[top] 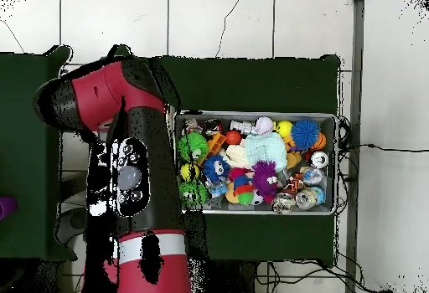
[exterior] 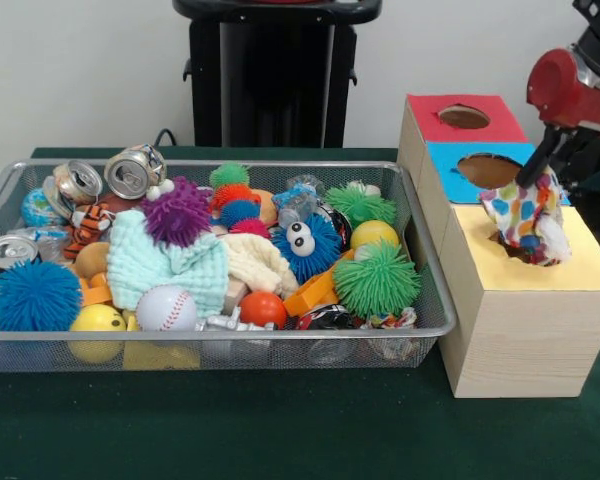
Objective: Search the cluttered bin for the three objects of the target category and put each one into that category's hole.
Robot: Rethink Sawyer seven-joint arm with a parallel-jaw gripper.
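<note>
The cluttered bin is a silver wire-mesh tray on the green table, heaped with spiky balls, cans, cloths and toys; it also shows in the overhead view. To its right stands a wooden box with a red top, a blue top and a yellow top, the first two with round holes. My gripper is shut on a white cloth with coloured spots. It holds the cloth upright over the yellow top, with the lower end at the hole there. In the overhead view the arm hides the gripper and the box.
In the bin lie a mint knitted cloth, a cream cloth, crushed cans, a baseball and a blue googly-eyed ball. The robot pedestal stands behind the bin.
</note>
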